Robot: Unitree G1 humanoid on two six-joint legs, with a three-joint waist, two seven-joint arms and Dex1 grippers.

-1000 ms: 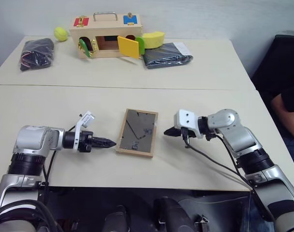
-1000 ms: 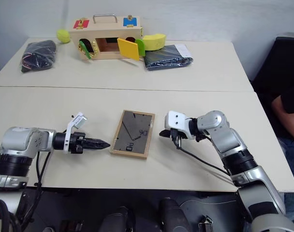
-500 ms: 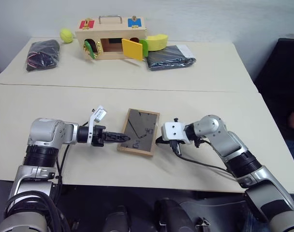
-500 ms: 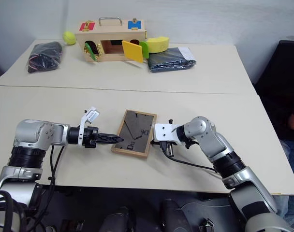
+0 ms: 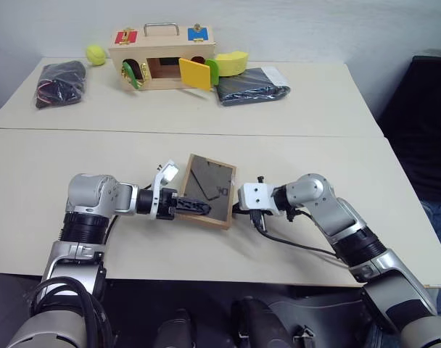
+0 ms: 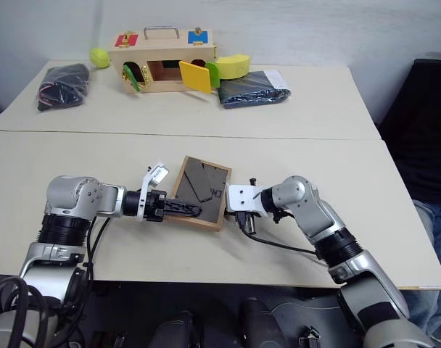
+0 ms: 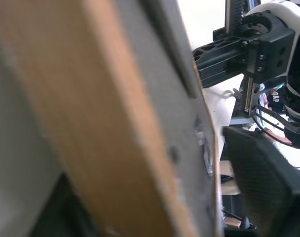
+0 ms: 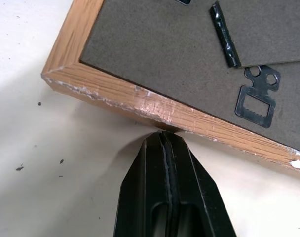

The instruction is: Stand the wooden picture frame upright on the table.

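Note:
The wooden picture frame [image 5: 215, 181] lies back-up on the table [image 5: 293, 145], its dark grey panel and prop stand showing. Its left side is tipped up off the top. My left gripper [image 5: 199, 209] is closing on that left edge; in the left wrist view the wood border [image 7: 115, 123] runs between the fingers [image 7: 261, 187]. My right gripper [image 5: 236, 211] is shut, and its tips [image 8: 164, 138] press against the frame's right border [image 8: 155, 111] at table level. The frame's picture side is hidden.
At the back stand a wooden box [image 5: 162, 54] with colourful doors, a yellow ball [image 5: 96, 52], a black bag [image 5: 57, 80], a yellow sponge [image 5: 231, 59] and a dark packet [image 5: 251, 83]. A seam [image 5: 206, 132] splits the table. A dark chair [image 5: 423, 109] stands at right.
My left gripper moved right onto the frame's left edge and is closing on it; that side is now tipped up. The right gripper slid left until it met the right edge.

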